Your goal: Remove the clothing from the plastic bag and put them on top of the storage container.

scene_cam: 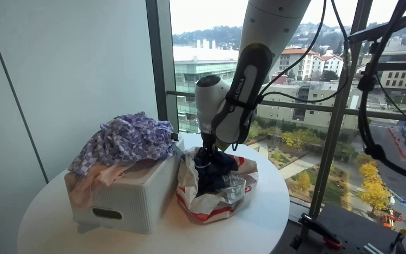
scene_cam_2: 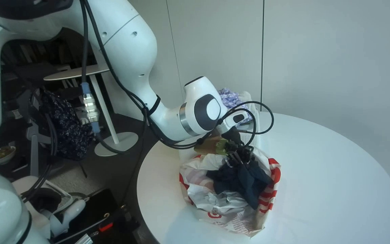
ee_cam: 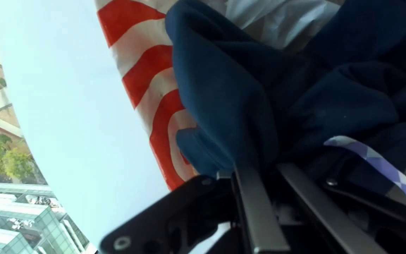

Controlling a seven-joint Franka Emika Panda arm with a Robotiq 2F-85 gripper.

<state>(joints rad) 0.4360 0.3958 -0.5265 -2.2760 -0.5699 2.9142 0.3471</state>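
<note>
The silver-and-black hand is clamped on a fold of a dark navy cloth garment. That garment sits in the mouth of a crumpled white plastic bag with red stripes, on a round white surface. In an exterior view, a boxy white ribbed storage container stands at nine o'clock from the bag. On top of it lies a heaped purple-and-white checkered cloth; at seven o'clock from the heap, a pale peach cloth drapes over the container's edge. In the wrist view, a thin purple-and-white checkered strip curves at three o'clock from the hand.
</note>
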